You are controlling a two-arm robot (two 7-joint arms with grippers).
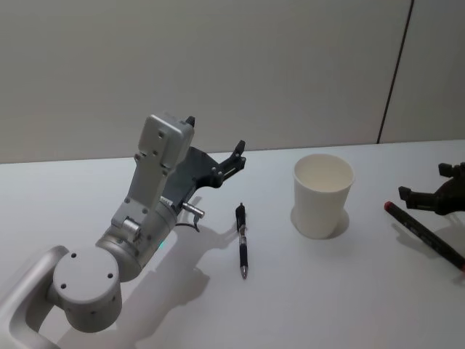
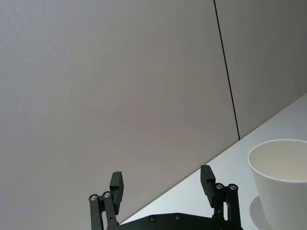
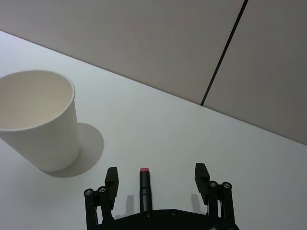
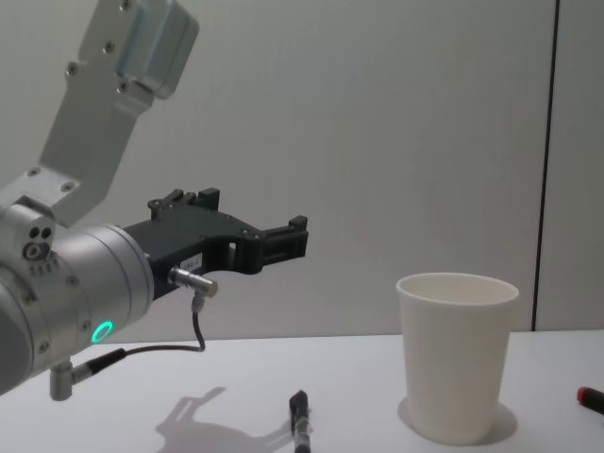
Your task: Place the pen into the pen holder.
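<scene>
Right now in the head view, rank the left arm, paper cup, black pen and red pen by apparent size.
1. left arm, nearest the camera, which partly inflates it.
2. paper cup.
3. red pen, longer and thicker, though the frame's edge cuts it off.
4. black pen.
</scene>
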